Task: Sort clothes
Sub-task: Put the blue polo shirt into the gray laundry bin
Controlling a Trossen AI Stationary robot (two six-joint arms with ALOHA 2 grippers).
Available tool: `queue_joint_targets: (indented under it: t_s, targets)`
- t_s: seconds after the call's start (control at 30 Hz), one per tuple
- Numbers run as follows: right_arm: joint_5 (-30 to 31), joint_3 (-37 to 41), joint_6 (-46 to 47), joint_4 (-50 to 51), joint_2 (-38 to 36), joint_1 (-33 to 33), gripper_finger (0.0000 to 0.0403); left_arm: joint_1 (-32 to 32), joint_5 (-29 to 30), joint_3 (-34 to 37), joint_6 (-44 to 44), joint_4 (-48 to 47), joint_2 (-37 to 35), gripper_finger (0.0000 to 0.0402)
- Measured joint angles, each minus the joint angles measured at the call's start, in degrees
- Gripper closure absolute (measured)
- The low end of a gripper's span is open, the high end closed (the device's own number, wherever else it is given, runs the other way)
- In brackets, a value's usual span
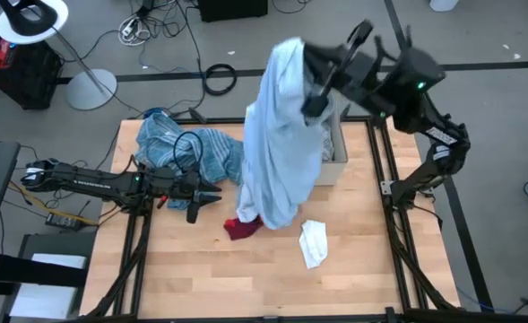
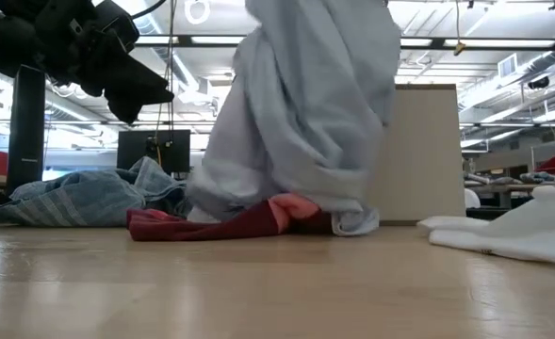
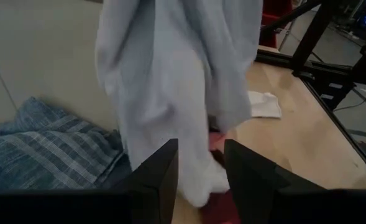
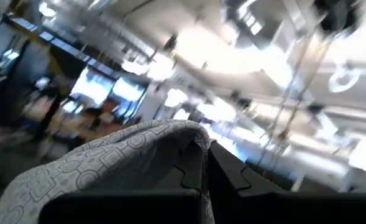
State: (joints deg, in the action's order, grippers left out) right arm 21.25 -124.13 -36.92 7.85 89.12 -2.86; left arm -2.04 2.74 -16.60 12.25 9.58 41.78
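Lifting step: right tool [image 1: 310,97], gripping the pale blue shirt [image 1: 280,135] hanging at frame centre over the worktop [image 1: 362,251], must next carry it aside; left tool [image 1: 206,199] waits spread, centre-left

A pale blue shirt [image 2: 305,113] is hanging down over the middle of the bench [image 2: 277,292], its lower folds bunching on the wood. A red piece [image 2: 225,224] is lying flat under its hem, touching it. Behind the shirt a beige box [image 2: 428,155] is standing upright. A blue striped cloth [image 2: 89,198] is lying heaped toward one end; a white piece [image 2: 513,231] is lying at the opposite end. A dark arm [image 2: 79,47] is hanging above the striped cloth.
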Motion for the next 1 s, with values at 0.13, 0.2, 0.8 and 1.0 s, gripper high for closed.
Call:
queue_joint_targets:
  t_s: [0.13,0.2,0.8,1.0]
  targets:
    - [-2.3,-6.0,-2.7,-4.7,2.7,-3.8,0.0397,0.0,0.0,0.0,0.0,-0.1,0.0,0.0266]
    - [-5.3,-8.6,-3.8,-7.8,3.9,-6.1,0.0397,0.0,0.0,0.0,0.0,-0.1,0.0,0.0266]
    - [-0.1,-9.5,5.7,17.5,5.0,-17.6,0.0397,0.1,0.7,0.0,-1.7,0.0,0.0,0.0266]
    - [3.8,-8.5,20.5,41.0,5.4,-17.8,0.0397,0.1,0.8,0.0,-1.7,0.0,0.0,0.0266]
